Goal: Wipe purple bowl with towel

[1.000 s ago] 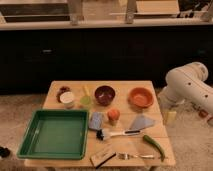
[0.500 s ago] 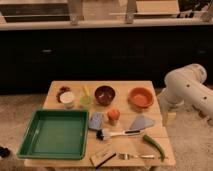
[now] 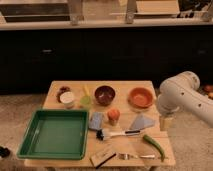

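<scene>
The purple bowl (image 3: 105, 94) stands upright at the back middle of the wooden table (image 3: 125, 86), small, deep and dark inside. The grey towel (image 3: 141, 121) lies flat, folded into a rough triangle, right of centre, in front of the orange bowl (image 3: 140, 97). My white arm (image 3: 181, 96) reaches in from the right. My gripper (image 3: 166, 123) hangs down at the table's right edge, just right of the towel and apart from the purple bowl.
A green tray (image 3: 30, 145) fills the front left. A blue-grey pad (image 3: 96, 120), an orange fruit (image 3: 114, 116), a brush (image 3: 117, 133), a green pepper (image 3: 154, 145), a fork (image 3: 136, 156), a white cup (image 3: 67, 98) and a green cup (image 3: 85, 101) lie around. Dark cabinets stand behind.
My arm has shifted a little left and down towards the table's right edge. The objects on the table have not moved.
</scene>
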Action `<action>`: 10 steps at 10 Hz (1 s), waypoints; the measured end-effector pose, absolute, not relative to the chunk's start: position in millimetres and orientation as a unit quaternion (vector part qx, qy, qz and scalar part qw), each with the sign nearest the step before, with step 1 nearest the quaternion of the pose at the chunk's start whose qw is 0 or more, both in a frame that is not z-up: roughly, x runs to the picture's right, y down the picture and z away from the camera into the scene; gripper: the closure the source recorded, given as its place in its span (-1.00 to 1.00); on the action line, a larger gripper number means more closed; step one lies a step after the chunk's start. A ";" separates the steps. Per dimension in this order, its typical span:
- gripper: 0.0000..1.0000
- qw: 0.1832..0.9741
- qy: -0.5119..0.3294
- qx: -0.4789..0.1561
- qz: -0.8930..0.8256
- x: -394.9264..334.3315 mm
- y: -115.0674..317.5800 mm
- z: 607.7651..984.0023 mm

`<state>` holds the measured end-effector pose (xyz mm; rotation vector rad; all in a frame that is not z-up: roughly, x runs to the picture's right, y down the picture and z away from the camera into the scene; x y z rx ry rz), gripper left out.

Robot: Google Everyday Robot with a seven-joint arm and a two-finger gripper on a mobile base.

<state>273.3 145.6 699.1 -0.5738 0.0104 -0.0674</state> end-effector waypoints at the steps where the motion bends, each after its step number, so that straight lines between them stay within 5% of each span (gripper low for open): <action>1: -0.60 0.958 0.002 -0.283 -0.042 270.9 152.7 704.3; 10: -0.60 0.956 -0.028 -0.283 -0.068 249.5 179.5 731.1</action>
